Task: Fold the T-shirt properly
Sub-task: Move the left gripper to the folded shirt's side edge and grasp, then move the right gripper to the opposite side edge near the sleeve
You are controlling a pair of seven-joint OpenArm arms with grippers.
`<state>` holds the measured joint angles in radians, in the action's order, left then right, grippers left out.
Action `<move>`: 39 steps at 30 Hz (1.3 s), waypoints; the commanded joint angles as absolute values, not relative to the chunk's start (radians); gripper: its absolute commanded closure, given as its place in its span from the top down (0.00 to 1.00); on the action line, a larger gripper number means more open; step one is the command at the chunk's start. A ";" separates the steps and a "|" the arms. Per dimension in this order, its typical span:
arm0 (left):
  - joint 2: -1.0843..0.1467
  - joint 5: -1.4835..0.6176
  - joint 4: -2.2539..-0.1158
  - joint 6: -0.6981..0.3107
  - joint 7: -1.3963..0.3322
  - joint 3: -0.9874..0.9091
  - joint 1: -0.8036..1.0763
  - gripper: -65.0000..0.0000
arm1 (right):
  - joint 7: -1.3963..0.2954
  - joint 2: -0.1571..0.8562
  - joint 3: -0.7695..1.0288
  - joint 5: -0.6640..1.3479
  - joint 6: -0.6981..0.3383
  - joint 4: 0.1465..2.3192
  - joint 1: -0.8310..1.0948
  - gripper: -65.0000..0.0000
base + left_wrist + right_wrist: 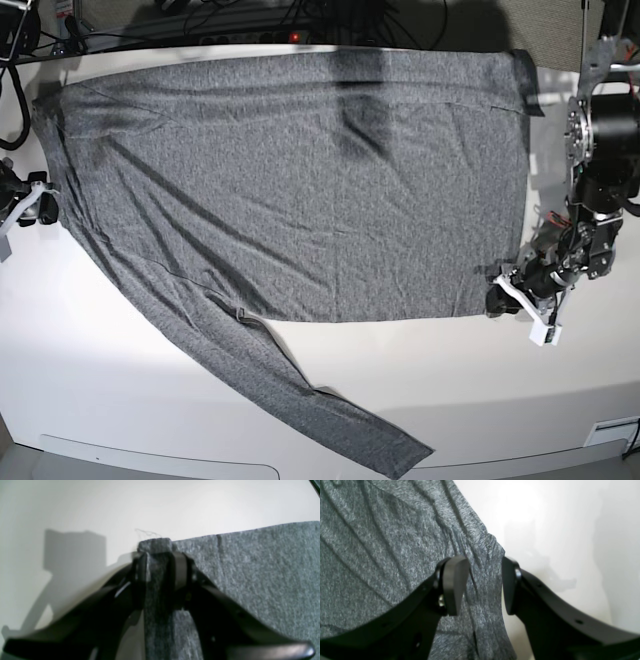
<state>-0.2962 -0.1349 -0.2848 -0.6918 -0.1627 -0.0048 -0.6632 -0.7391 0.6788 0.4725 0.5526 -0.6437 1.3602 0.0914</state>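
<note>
Left tool [160, 555] holds its jaws part open around the unprinted T-shirt [300, 190] corner; right tool [485, 585] hovers well above its edge, jaws apart.

left claw [160, 555] part open around a fabric corner, right claw [483, 585] jaws parted high above a fabric edge

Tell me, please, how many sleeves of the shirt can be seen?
1: a long sleeve trails from the T-shirt toward the table's front edge. The other may be hidden.
</note>
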 commanded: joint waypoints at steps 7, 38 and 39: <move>-0.297 -0.122 -0.287 -0.698 -0.254 -0.003 -0.678 0.03 | -0.723 0.707 0.484 0.558 -0.649 1.372 0.077 0.40; -0.291 -0.237 -0.287 -0.698 -0.239 -0.003 -0.659 0.00 | -0.626 0.622 -0.209 0.437 -0.621 0.802 -0.699 0.53; -0.291 -0.237 -0.287 -0.698 -0.239 -0.003 -0.659 0.00 | -0.628 0.607 -0.234 0.437 -0.628 0.744 -0.742 0.53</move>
<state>-0.2844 -0.2615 -0.2844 -0.7040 -0.2035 -0.0048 -0.6460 -0.6437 0.5919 -0.2420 0.4274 -0.6250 0.7235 -0.7109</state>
